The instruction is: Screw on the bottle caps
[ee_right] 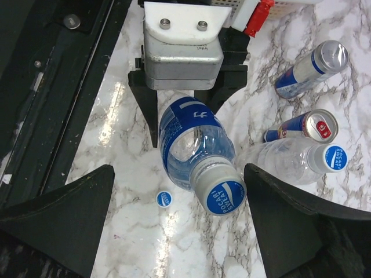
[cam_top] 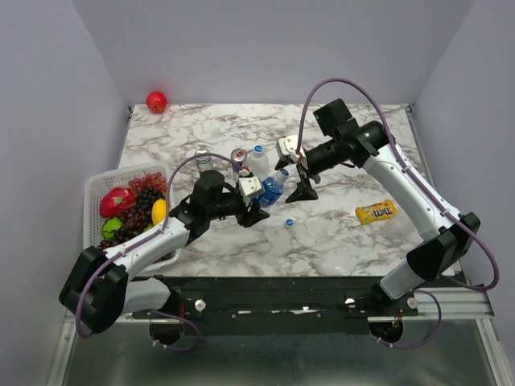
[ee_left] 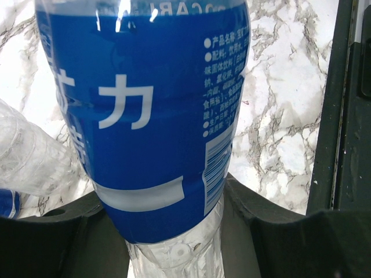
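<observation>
A clear bottle with a blue label band (cam_top: 271, 191) is held tilted above the marble table, with a blue-topped cap (ee_right: 225, 197) on its neck. My left gripper (cam_top: 256, 211) is shut on its base; the label (ee_left: 156, 116) fills the left wrist view between the fingers (ee_left: 272, 226). My right gripper (ee_right: 178, 169) is open, its fingers wide on either side of the capped neck and not touching it. It also shows in the top view (cam_top: 304, 191). A loose blue cap (ee_right: 164, 199) lies on the table below, seen from above too (cam_top: 289, 222). A second clear, unlabelled bottle (ee_right: 290, 162) carries a cap (ee_right: 336, 157).
Two blue-and-silver cans (ee_right: 310, 69) (ee_right: 304, 126) lie beside the unlabelled bottle. A white basket (cam_top: 95, 193) of fruit sits at the table's left edge. A yellow candy packet (cam_top: 376, 211) lies at the right and a red apple (cam_top: 156, 101) at the far left corner.
</observation>
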Tool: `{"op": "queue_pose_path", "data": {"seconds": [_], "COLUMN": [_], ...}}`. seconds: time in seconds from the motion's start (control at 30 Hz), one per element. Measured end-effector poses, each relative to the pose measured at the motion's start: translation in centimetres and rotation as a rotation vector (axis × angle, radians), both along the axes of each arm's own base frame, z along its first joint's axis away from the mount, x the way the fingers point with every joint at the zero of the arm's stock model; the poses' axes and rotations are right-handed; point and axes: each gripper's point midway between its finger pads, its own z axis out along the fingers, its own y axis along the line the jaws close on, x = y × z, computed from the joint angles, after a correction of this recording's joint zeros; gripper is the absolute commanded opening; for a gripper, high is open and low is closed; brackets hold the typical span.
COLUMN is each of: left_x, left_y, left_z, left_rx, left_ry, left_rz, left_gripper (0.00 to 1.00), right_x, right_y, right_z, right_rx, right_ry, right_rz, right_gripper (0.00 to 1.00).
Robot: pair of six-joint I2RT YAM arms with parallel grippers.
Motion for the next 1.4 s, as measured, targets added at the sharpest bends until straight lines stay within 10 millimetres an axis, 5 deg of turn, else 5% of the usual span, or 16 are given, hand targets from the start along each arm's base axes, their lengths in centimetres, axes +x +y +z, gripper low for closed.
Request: {"op": "queue_pose_path", "data": {"seconds": [0.3, 0.57, 0.8, 0.93, 1.13, 1.4], "left_x": [0.8, 1.9, 1.0, 0.7, 1.0, 0.8], "left_y": [0.4, 1.0, 1.5, 1.2, 0.7, 0.6], "left_z": [1.1, 1.9, 0.0, 0.1, 1.4, 1.6], "left_rx": [-0.087, -0.118, -0.008, 0.034, 0.037, 0.021], "left_ry": [0.108, 0.095, 0.050, 0.024, -0.018, 0.028], "left_rz": [0.068, 0.108, 0.034, -0.022, -0.066, -0.058], "left_gripper": [0.00, 0.00, 0.00, 0.00, 0.00, 0.00], "right_x": [2.0, 0.9, 5.4, 3.8, 0.4, 0.4], "right_y": [-0.4, -2.0, -2.4, -1.1, 0.8, 1.0], "right_z": [-1.3, -2.8, 1.4, 2.9, 1.3, 0.1], "right_rx": [-0.054, -0.153, -0.039, 0.042, 0.043, 0.029], "right_ry": [-0.019, 0.098, 0.082, -0.012, -0.110, -0.131], "right_rz": [-0.068, -0.145, -0.260, -0.143, 0.049, 0.073], "right_gripper": [1.00, 0.97, 0.99, 1.00, 0.99, 1.00]}}
